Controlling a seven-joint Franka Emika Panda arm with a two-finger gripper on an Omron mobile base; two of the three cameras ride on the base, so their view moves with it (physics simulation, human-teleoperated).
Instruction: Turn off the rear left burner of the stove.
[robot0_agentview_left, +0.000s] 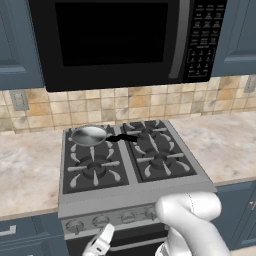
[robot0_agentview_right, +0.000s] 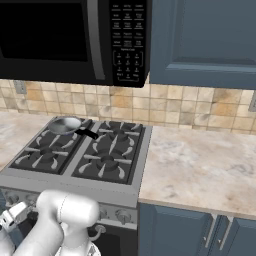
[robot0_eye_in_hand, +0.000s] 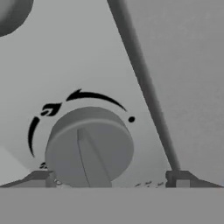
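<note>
Open gripper (robot0_eye_in_hand: 111, 180) straddles stove (robot0_agentview_left: 135, 192) knob (robot0_eye_in_hand: 89, 148) at lower centre, fingertips either side, ridge running up-frame.

I see a pan (robot0_agentview_left: 89, 135) sitting on the rear left burner (robot0_agentview_left: 90, 136) of the stove (robot0_agentview_left: 131, 172); microwave (robot0_agentview_left: 127, 40) above, countertop (robot0_agentview_left: 227, 145) either side.

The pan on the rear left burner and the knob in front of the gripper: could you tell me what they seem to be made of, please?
The pan looks like polished steel: pale grey with a bright sheen, and a black handle, perhaps plastic. The knob looks matte grey, brushed metal or plastic; its flat, even shading leaves that open.
</note>
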